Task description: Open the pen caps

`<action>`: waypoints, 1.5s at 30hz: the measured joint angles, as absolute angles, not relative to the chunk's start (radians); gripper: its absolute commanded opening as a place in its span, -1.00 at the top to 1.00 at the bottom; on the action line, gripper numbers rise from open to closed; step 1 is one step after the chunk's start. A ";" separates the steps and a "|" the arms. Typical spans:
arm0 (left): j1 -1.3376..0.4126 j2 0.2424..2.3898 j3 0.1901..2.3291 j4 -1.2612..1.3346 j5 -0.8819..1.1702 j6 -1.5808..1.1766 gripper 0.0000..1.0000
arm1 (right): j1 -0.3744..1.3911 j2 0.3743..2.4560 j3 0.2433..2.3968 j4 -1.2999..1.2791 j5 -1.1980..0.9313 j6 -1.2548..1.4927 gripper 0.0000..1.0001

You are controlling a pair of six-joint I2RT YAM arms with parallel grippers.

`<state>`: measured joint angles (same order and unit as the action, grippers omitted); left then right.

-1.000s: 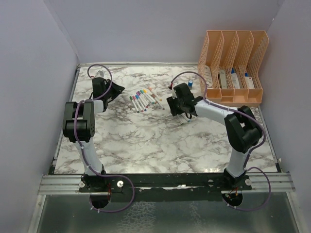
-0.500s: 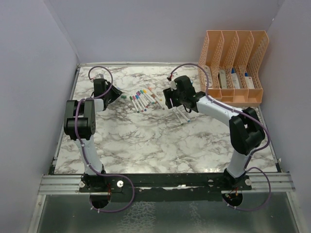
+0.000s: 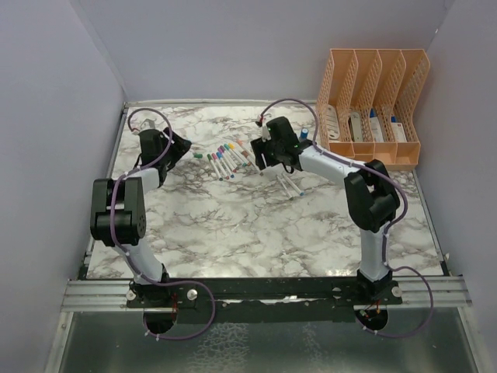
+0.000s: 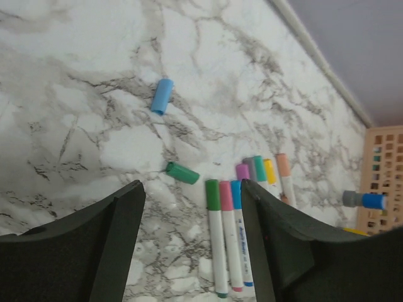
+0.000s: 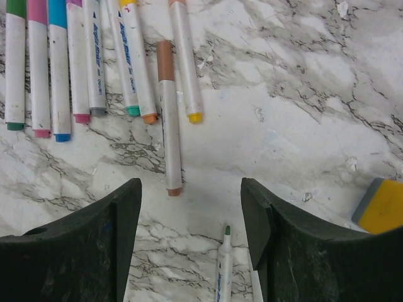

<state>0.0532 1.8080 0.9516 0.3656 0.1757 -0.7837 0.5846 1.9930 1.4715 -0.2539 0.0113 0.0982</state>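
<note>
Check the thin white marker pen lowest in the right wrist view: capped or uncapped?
Uncapped: the thin white marker pen shows a bare green tip, no cap on it.

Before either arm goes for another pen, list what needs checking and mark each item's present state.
1. Nothing between the left jaws, which stand apart: ok.
2. Nothing between the right jaws, which stand apart: ok.
3. Loose caps out of the way: ok. The blue cap and green cap lie beside the pen row, not on it.
4. All caps off: not ok. The pens in the row still wear theirs.
5. The brown-capped pen lies uncovered below the right jaws: ok.
6. The green-tipped pen, already opened, lies clear of the row: ok.
</note>
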 measured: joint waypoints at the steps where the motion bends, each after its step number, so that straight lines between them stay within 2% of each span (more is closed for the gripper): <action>1: 0.053 1.775 0.934 0.377 0.178 -0.791 -0.54 | 0.586 2.008 1.485 -0.259 0.011 0.097 -0.28; 3: 0.053 1.715 0.906 0.414 0.191 -0.811 -0.94 | 0.589 2.037 1.505 -0.270 0.010 0.091 -0.27; 4: 0.053 1.681 0.886 0.439 0.202 -0.824 -0.98 | 0.590 2.047 1.513 -0.273 0.009 0.090 -0.27; 15: 0.053 1.518 0.688 0.549 0.288 -0.949 -0.98 | 0.615 2.135 1.567 -0.296 0.008 0.074 -0.17; 22: 0.053 1.435 0.650 0.575 0.303 -0.985 -0.98 | 0.627 2.183 1.591 -0.300 0.008 0.074 -0.03; 30: 0.053 1.428 0.643 0.585 0.307 -0.997 -0.98 | 0.629 2.200 1.609 -0.302 0.009 0.074 0.44; 36: 0.053 1.428 0.643 0.588 0.307 -0.998 -0.98 | 0.628 2.201 1.610 -0.302 0.012 0.084 0.64; 41: 0.053 1.427 0.643 0.591 0.307 -1.000 -0.97 | 0.628 2.201 1.604 -0.295 0.014 0.094 0.96; 45: 0.053 1.427 0.643 0.591 0.307 -0.999 -0.97 | 0.628 2.198 1.598 -0.287 0.019 0.099 0.97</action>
<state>0.0528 1.4269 0.6426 0.5907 0.3073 -0.9993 0.6285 2.1983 1.5978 -0.2867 0.0185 0.0994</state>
